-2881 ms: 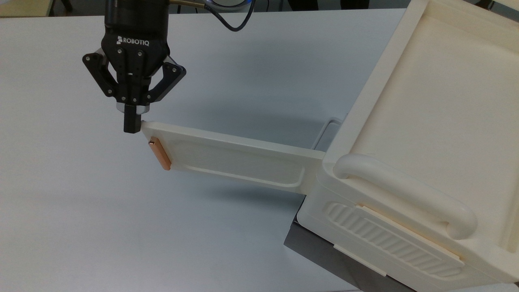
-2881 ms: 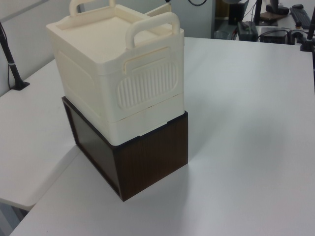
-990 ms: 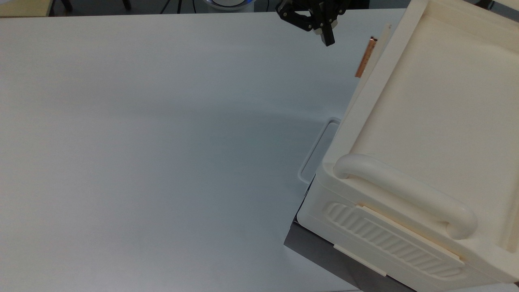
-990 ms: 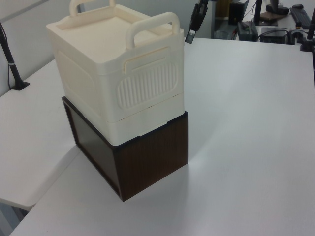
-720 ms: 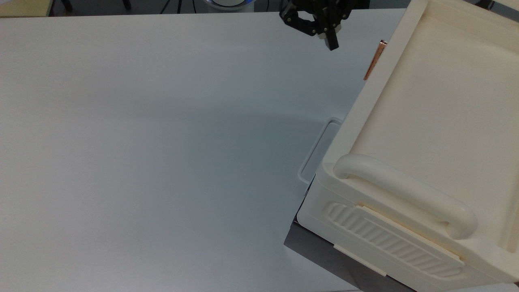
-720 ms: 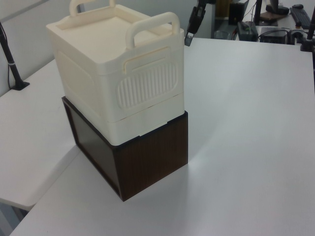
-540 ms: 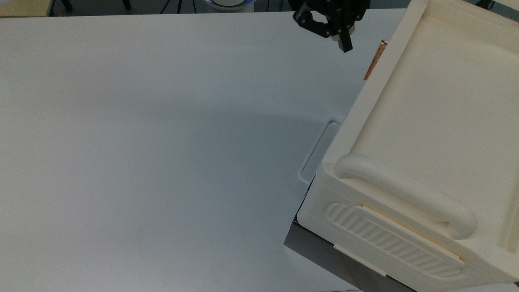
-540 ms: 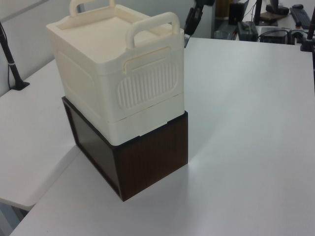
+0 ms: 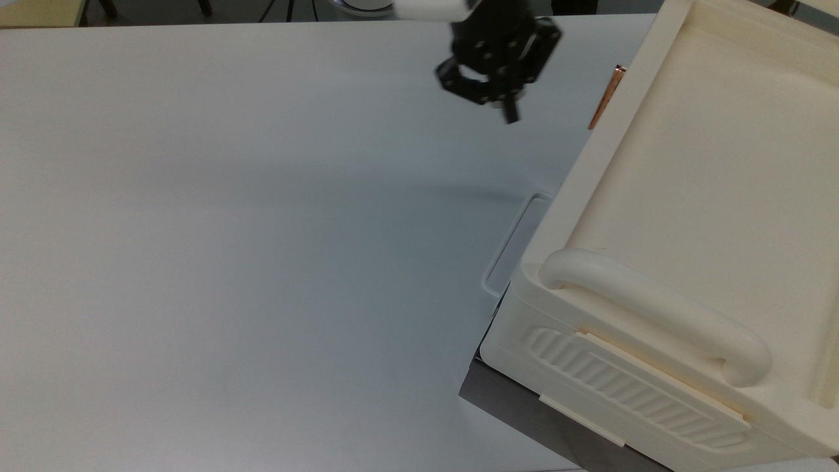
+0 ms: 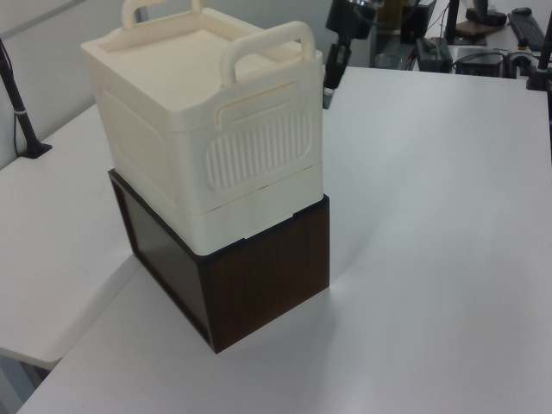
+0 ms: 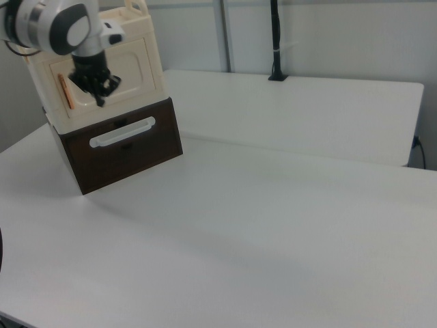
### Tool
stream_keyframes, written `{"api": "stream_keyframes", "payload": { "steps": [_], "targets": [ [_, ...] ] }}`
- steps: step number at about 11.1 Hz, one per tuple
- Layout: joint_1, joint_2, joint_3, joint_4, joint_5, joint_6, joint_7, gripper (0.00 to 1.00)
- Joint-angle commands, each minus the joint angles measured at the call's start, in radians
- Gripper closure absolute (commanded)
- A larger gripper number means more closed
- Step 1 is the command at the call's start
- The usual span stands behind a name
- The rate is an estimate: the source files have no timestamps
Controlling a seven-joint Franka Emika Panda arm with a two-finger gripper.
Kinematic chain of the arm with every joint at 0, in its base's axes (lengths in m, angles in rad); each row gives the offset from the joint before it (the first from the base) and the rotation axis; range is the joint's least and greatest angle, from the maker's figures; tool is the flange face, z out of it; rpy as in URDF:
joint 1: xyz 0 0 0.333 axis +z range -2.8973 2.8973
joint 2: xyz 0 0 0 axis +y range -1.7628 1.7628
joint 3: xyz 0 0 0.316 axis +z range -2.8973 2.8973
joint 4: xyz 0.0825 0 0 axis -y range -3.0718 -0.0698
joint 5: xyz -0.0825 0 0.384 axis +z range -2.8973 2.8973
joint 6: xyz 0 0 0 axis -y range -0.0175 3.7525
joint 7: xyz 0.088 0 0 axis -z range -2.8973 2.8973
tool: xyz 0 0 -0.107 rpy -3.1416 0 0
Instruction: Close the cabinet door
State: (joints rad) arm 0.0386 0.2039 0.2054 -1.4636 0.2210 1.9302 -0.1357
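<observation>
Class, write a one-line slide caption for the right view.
Cabinet door shut flush on the cream cabinet; gripper hangs before it.

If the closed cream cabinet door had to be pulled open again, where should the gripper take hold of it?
Probably by the small copper-orange bar handle near the cream plastic door's edge on the right view's left. The door appears flush with the cabinet, so pinch across the upright bar, approaching from the front.

cabinet [image 9: 688, 196] cut off by top view's right edge
</observation>
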Motion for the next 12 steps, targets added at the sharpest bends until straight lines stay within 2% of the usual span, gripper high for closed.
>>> {"api": "stream_keyframes", "payload": {
  "steps": [1, 2, 4, 5, 6, 7, 9, 10, 12],
  "targets": [
    [-0.016, -0.027, -0.111, -0.026, -0.086, -0.184, 0.008, 1.00],
    [-0.014, -0.031, -0.153, -0.027, -0.119, -0.248, 0.043, 1.00],
    [-0.016, -0.032, -0.164, -0.046, -0.306, -0.281, 0.196, 1.00],
    [-0.014, -0.043, -0.166, -0.063, -0.371, -0.281, 0.290, 1.00],
    [-0.019, -0.070, -0.166, -0.073, -0.390, -0.284, 0.335, 1.00],
    [-0.048, -0.099, -0.162, -0.101, -0.382, -0.292, 0.340, 0.92],
    [-0.055, -0.147, -0.161, -0.136, -0.374, -0.292, 0.346, 0.65],
    [-0.072, -0.153, -0.158, -0.138, -0.364, -0.292, 0.346, 0.01],
    [-0.085, -0.156, -0.153, -0.138, -0.339, -0.290, 0.337, 0.00]
  ]
}}
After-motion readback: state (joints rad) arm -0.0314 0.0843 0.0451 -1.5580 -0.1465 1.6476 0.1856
